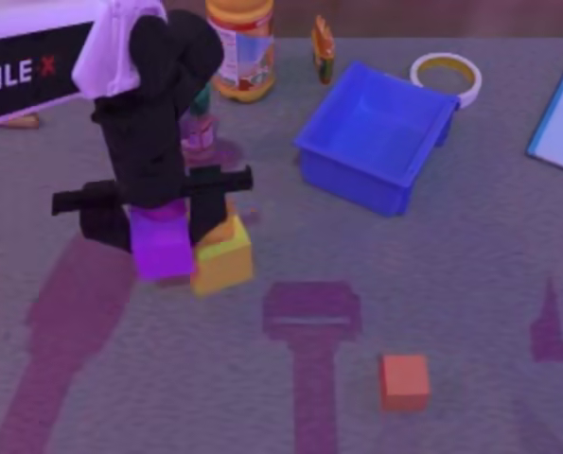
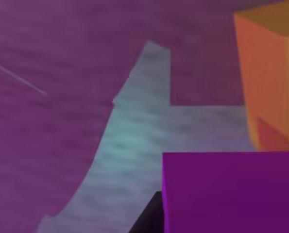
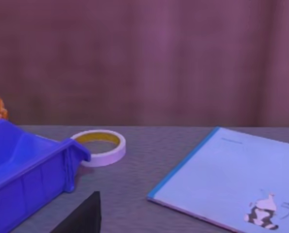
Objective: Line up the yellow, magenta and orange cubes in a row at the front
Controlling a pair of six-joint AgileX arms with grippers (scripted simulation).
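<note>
In the top view, the left gripper sits in the left-centre of the frame, clamped on the magenta cube, with dark fingers on either side of it. The cube sits just beside the yellow cube, apparently touching its left face; whether it rests on the worktop or hangs slightly above cannot be told. Holding it square against the yellow cube looks like the start of picking it up from there, to carry it over towards the orange cube. The left wrist view agrees: a broad magenta face fills its lower right, with a yellow-orange cube face close behind.

The orange cube lies well apart, lower right of centre in the top view, nearer the front edge than the other two. By my reading it is already in place for the row.

The right arm is parked out of the top view; its wrist camera shows only a dark sliver of the right gripper, too little to tell its fingers' state.

The worktop is a grey, cloth-like surface crossed by purple shadows. Along the upper part stand a blue open bin, a tape roll, a jar and a sheet with a blue edge. Behind the worktop, a plain dark backdrop.
</note>
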